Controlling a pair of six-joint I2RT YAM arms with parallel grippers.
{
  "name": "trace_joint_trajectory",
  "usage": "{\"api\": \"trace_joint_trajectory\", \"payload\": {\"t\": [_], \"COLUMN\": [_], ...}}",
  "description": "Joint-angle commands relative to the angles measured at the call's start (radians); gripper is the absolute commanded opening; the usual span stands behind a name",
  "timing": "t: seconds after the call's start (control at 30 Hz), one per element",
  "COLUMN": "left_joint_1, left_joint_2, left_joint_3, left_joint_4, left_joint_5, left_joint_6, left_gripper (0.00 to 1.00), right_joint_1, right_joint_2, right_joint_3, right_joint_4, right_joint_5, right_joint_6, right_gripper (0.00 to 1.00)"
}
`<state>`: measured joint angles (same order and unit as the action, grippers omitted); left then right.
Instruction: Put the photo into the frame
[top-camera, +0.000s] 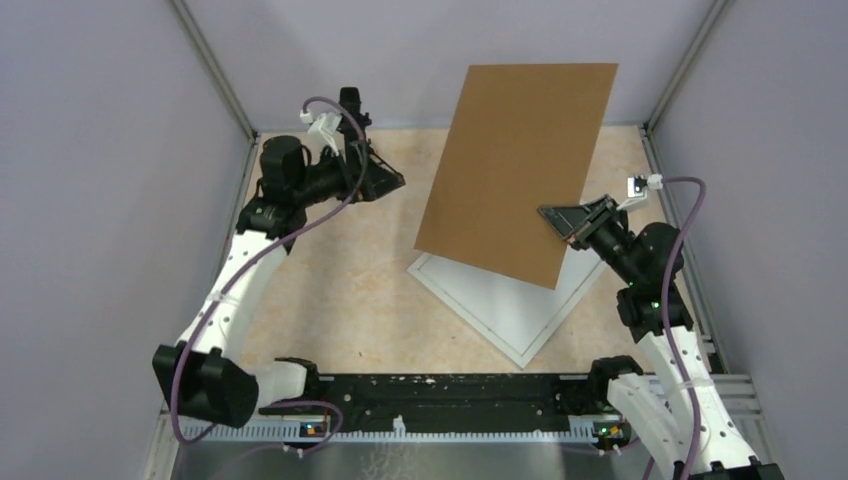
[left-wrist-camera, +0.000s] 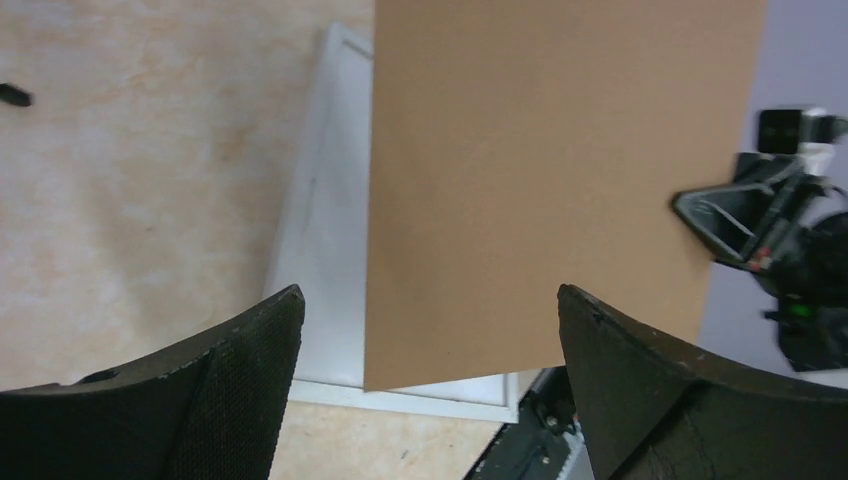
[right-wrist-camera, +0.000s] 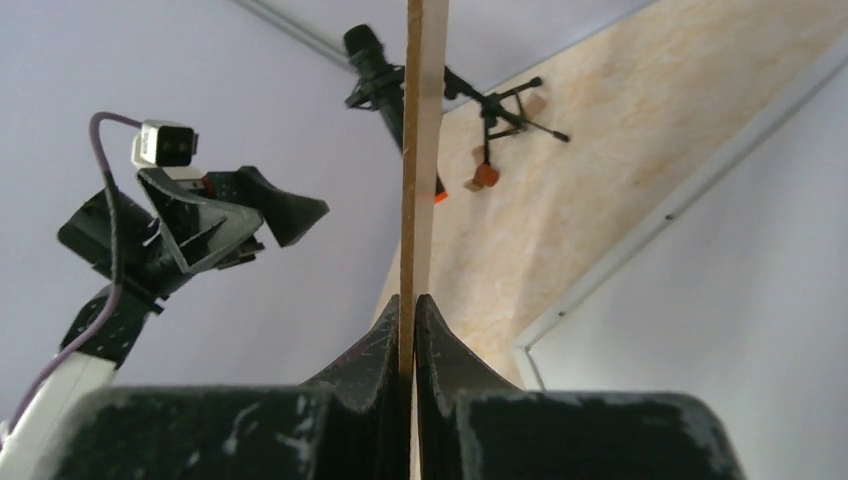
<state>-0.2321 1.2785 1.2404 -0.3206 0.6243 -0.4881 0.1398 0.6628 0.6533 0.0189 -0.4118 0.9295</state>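
frame (top-camera: 474, 318): flat on the surface (top-camera: 340, 290), right of centre, in front of the right arm. It sits skewed to the surface edges, with one corner pointing at the near edge, toward the arm bases. White rails, pale panel inside. The near-left rail and part of the near-right rail are in plain view. The far part is hidden under the cardboard sheet (top-camera: 520, 170), so I can't call the frame's long axis from these views.

cardboard sheet: plain brown, lifted off the surface and tilted over the far part of the frame. In the top view its long axis runs near-to-far, with the far end leaning slightly right and the lower short edge over the frame. Can't tell whether that edge touches the frame.

right hand (top-camera: 558, 225): fingers together, clamped on the sheet's right long edge, close to its lower corner. The right wrist view shows the sheet edge-on, running straight up out of the pinched fingertips (right-wrist-camera: 385, 340).

left hand (top-camera: 385, 180): fingers (left-wrist-camera: 230, 390) wide apart, nothing between them. It is left of the sheet, not touching, and pointing at it. The left wrist view looks between the fingers onto the sheet's brown face, with a frame rail beside it.

Small black tripod-like stand (right-wrist-camera: 505, 110) on the far surface, seen past the sheet.
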Motion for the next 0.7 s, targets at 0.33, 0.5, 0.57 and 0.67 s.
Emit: {"api": "trace_joint_trajectory", "payload": {"t": [0.33,0.5,0.57,0.67], "left_joint_1": [0.077,0.076,0.076,0.074], "left_joint_2": [-0.118,-0.052,-0.038,-0.029], "left_joint_3": [-0.383,-0.458,-0.459,-0.467], "left_joint_4": [0.891,1.434,1.473,1.527], "left_joint_5": [0.447,0.559,0.576,0.575], "left_joint_6": [-0.602,-0.927,-0.963,-1.007], "left_gripper": [0.87,0.66,0.58,0.51], "right_joint_1": [-0.001,-0.001,-0.002,-0.002], "right_joint_2": [-0.067,-0.047,-0.031,-0.010], "right_joint_3": [-0.075,-0.128,-0.146,-0.156], "right_joint_4": [0.603,0.748,0.816,0.860], "right_joint_5": [-0.232,-0.254,-0.265,-0.288], "right_joint_6": [0.269,0.364,0.401,0.419], "right_gripper": [0.00,0.00,0.00,0.00]}}
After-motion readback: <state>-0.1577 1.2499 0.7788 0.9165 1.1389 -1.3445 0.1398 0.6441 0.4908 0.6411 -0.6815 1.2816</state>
